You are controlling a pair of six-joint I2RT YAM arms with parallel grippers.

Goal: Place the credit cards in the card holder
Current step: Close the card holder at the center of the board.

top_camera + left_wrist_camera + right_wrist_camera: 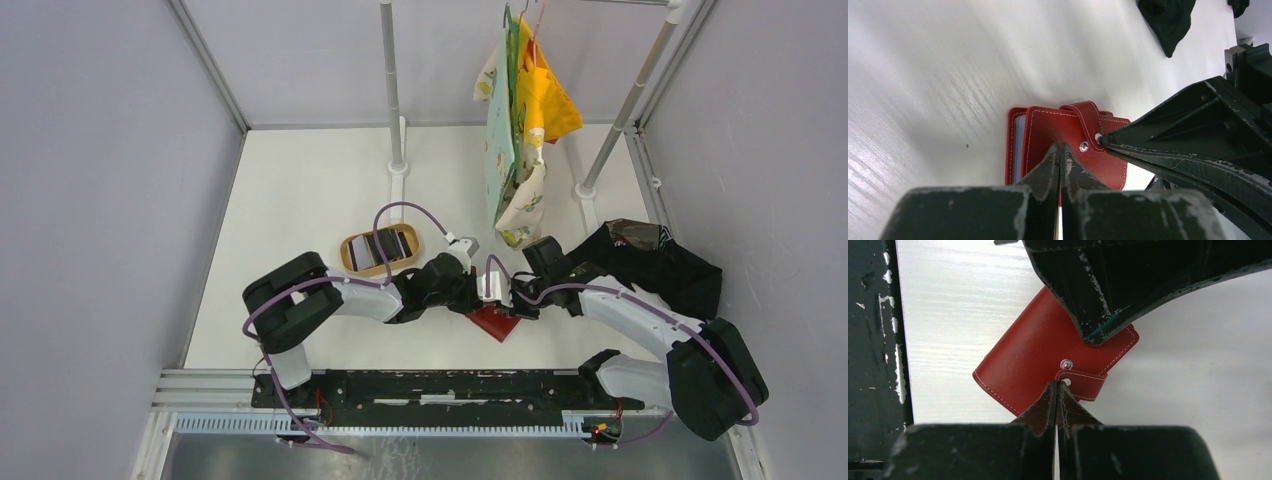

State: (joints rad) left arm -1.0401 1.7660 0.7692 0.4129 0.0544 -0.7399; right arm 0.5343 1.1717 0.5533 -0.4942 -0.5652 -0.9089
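Apparently opening the card holder (494, 322): left gripper (1060, 150) and right gripper (1056, 386), both closed empty, press it. Next, lift the unsnapped tab (1083, 382); credit cards (380, 247) lie at ten o'clock.

Overhead: wallet (497, 325) mostly covered, one red corner showing. Cards (381, 247) in tray (345, 256) too small to count. Left wrist view: left tool (1060, 150) hides wallet's near edge; pale blue wallet insides visible at its left edge; black cloth (1168, 20) cut off at top edge.

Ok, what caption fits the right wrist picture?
The shut right gripper and left gripper meet at a small red leather-like wallet on the white table.
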